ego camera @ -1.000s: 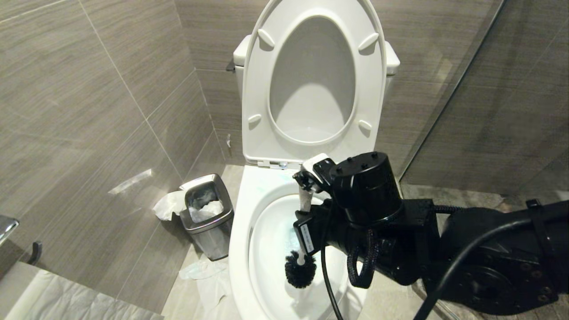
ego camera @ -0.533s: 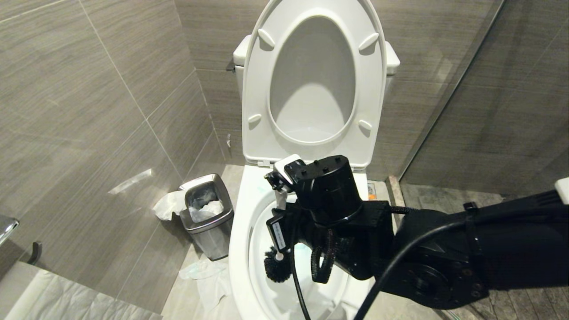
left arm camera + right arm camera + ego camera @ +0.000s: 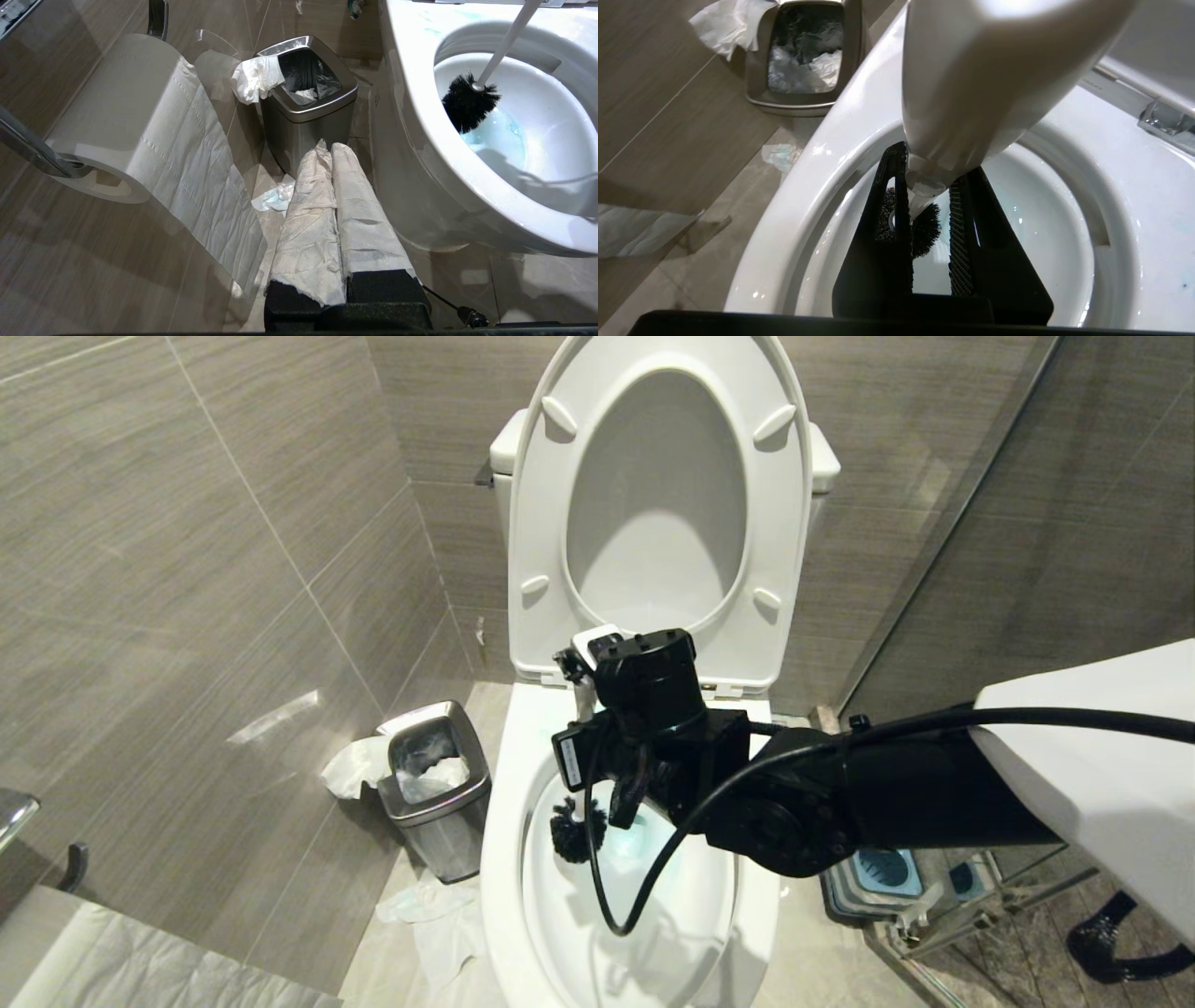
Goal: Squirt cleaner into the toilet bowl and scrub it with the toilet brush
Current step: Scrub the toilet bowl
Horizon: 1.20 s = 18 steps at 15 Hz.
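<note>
Over the last second the toilet brush [image 3: 571,829] had swept from the near middle of the basin to its left wall and farther back, carried by the right end effector [image 3: 927,219], whose arm had reached in from the right. The black bristle head lay against the inner left wall of the toilet bowl [image 3: 509,859], just above a pool of blue-tinted water, probably so the bristles could drag cleaner up the side. The white handle slanted up and back to the right end effector, which pinched it between its two ribbed fingers [image 3: 956,242], low enough on the stick to press the head against the porcelain. The seat and lid stood raised, leaving the basin open. To the left of the bowl stood a steel bin [image 3: 437,784] with tissue spilling out. The left end effector [image 3: 334,219], wrapped in paper, was parked low beside the bowl, its fingers pressed together.
</note>
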Motion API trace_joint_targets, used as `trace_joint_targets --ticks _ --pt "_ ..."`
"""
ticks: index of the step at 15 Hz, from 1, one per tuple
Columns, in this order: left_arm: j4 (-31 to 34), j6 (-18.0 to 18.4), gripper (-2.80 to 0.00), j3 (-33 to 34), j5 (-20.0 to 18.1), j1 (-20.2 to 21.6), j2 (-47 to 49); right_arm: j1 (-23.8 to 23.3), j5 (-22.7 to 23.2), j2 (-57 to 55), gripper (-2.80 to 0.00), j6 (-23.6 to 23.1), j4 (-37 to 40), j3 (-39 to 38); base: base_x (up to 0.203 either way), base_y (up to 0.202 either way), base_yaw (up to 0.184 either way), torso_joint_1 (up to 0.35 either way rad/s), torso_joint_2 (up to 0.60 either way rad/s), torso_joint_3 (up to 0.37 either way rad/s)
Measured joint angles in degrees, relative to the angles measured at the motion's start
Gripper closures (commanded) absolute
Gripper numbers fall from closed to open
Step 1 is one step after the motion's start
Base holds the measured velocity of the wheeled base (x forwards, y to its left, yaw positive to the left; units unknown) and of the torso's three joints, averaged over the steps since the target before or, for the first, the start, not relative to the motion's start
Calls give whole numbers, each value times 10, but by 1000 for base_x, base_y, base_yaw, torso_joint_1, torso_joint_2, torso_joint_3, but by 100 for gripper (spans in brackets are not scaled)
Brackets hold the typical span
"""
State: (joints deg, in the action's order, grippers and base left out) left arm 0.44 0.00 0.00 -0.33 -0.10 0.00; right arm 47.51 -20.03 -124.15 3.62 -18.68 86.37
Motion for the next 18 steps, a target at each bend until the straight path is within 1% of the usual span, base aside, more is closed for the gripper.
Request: trace_joint_targets --ticks 4,11,15,18 --pt "0 0 0 0 0 0 0 -24 0 -13 0 0 1 20 0 0 0 0 0 0" --pt "0 0 0 0 0 0 0 -78 0 -14 0 -2 -2 24 0 0 0 0 0 0" --pt "0 0 0 0 0 0 0 -97 3 10 0 -2 1 3 0 0 0 0 0 0" --pt "0 0 0 0 0 0 0 -99 8 41 0 -1 1 -42 0 0 0 0 0 0"
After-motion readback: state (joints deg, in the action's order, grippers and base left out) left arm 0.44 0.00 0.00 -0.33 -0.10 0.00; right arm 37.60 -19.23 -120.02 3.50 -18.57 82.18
